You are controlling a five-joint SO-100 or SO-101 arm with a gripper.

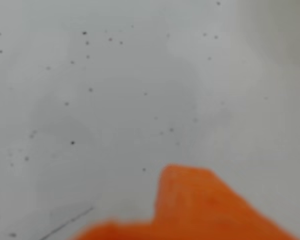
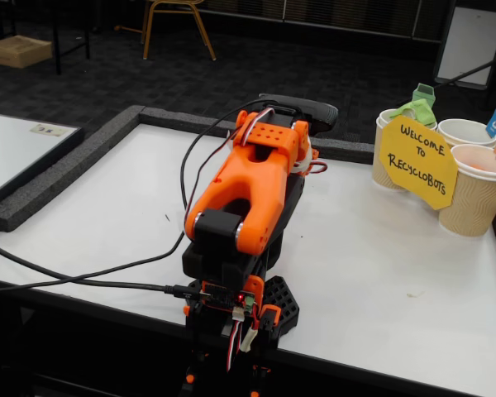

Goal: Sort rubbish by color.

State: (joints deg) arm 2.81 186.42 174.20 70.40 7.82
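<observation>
The white surface (image 2: 380,265) fills most of the fixed view, edged along its far and left sides by a dark grey foam border (image 2: 58,178). A second white table (image 2: 8,145) sits to the left beyond that border.

The orange arm (image 2: 244,186) stands on its black base at the near edge of the surface, folded low and reaching away from the camera, with black cables (image 2: 83,277) trailing off to the left. Its tool is hidden behind the arm's own body in the fixed view, and in the wrist view only a blurred orange part of the tool (image 1: 200,210) enters from the bottom edge over bare, speckled white surface, so I cannot tell how far it is open or whether it has hold of anything.

At the far right of the surface stand three beige paper cups (image 2: 471,203), close together, each with a small coloured flag. The yellow sign (image 2: 417,161) reading "Welcome to Recyclobots" leans across their front.

A green wad (image 2: 409,110) sits in the mouth of the left cup, rising above its rim. Something orange shows inside the right cup, possibly an orange wad (image 2: 479,164), though it is too small to be sure. The middle cup's inside looks pale.
</observation>
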